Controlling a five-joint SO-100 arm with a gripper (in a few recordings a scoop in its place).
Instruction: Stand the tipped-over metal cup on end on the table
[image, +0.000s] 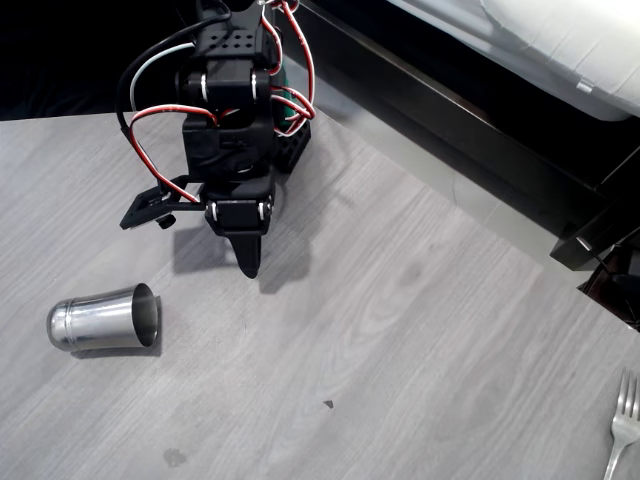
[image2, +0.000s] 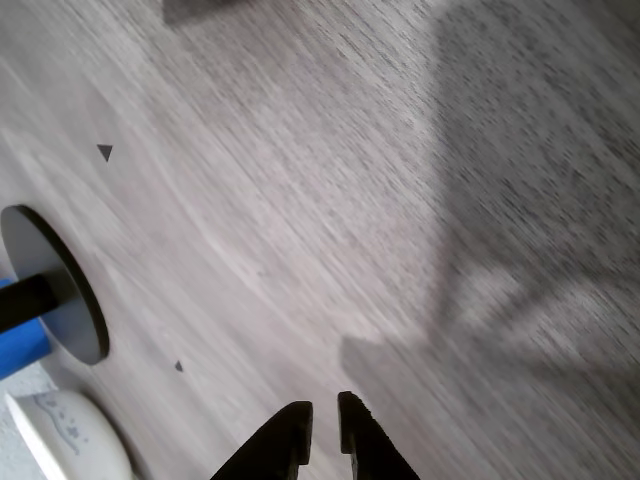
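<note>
Lying on its side on the grey wood-grain counter (image: 420, 330), the metal cup (image: 105, 319) rests at the left of the overhead view, its open rim turned to the right. The black pincer (image: 248, 262) hangs above the bare counter, up and to the right of the cup and apart from it. In the wrist view its fingertips (image2: 323, 420) stand nearly together, holding nothing. A fork (image: 622, 430) lies at the lower right edge.
</note>
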